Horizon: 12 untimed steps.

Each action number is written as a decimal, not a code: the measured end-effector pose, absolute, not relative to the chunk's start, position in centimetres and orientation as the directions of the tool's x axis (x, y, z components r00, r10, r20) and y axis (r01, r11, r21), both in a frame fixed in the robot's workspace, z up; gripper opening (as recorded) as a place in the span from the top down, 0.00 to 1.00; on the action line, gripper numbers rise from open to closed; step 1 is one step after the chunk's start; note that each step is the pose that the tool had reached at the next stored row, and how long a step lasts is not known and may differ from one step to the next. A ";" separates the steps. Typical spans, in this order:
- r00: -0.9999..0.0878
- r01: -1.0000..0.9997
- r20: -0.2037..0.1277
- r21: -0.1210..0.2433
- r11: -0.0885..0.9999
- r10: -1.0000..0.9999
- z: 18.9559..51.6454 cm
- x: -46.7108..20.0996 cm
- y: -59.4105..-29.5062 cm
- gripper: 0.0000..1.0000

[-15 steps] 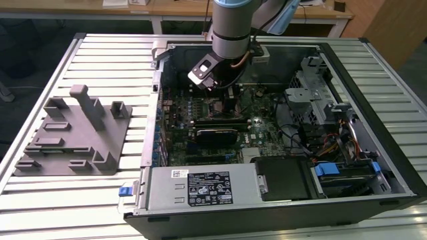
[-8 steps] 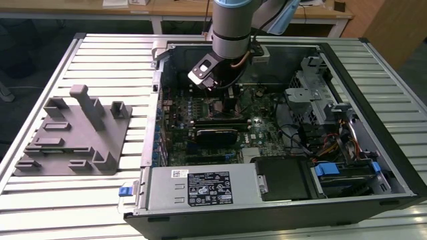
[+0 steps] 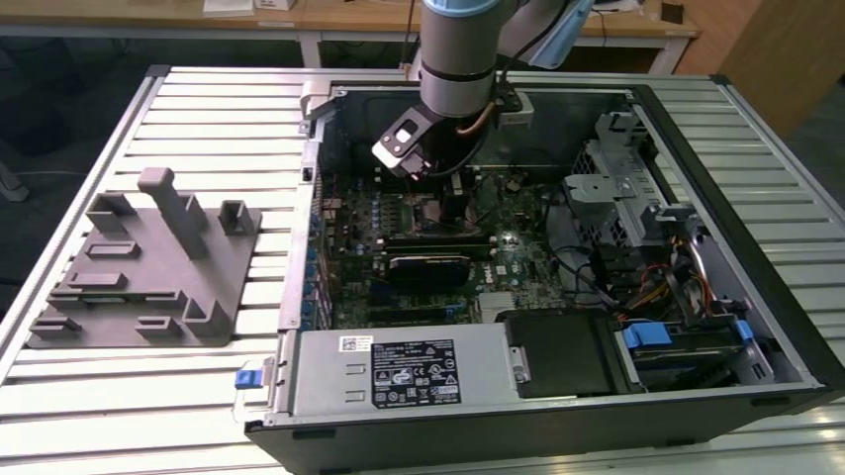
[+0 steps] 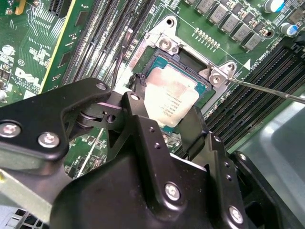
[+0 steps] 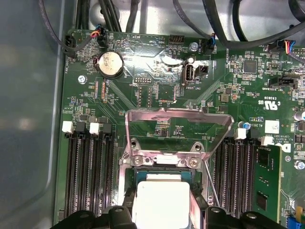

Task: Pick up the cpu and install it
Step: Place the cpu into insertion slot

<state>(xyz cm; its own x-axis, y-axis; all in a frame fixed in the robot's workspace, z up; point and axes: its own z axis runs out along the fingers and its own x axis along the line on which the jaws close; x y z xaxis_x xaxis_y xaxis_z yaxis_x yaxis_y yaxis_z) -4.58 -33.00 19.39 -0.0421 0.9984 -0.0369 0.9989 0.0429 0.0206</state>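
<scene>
Deep inside the case, right at the gripper. Clamped on the cpu, with black fingers pressed to two opposite edges. Holding it flat, silvery top up, squarely over the socket. Seated or just above it, cannot tell in either wrist view.

Just past the cpu in the first wrist view, a metal plate standing open, tipped up off the socket frame. Beside the socket, a thin lever angled out to one side. Flanking it all, rows of dark slots, with a green card seated in one bank.

Farther across the green board, a coin cell and black cables looping along the edge.

Over to the exterior view: an arm straight down into the open case. At the case's near end, a grey box with a white label. Toward the exterior view's right, a drive cage and loose wiring.

Out on the slatted table, well apart on the exterior view's left, a grey fixture with upright posts. Beyond all that, a wooden desk.
</scene>
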 end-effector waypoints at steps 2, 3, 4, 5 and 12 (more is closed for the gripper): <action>-0.042 0.999 -0.037 0.021 0.043 0.998 19.4 -4.6 -33.0 0.47; -0.042 0.999 -0.037 0.021 0.043 0.998 19.4 -4.6 -33.0 0.47; -0.042 0.999 -0.037 0.021 0.043 0.998 19.3 -4.6 -33.0 0.47; -0.042 0.999 -0.037 0.021 0.043 0.998 19.3 -4.6 -33.0 0.47; -0.042 0.999 -0.036 0.021 0.043 0.998 19.3 -4.6 -33.0 0.47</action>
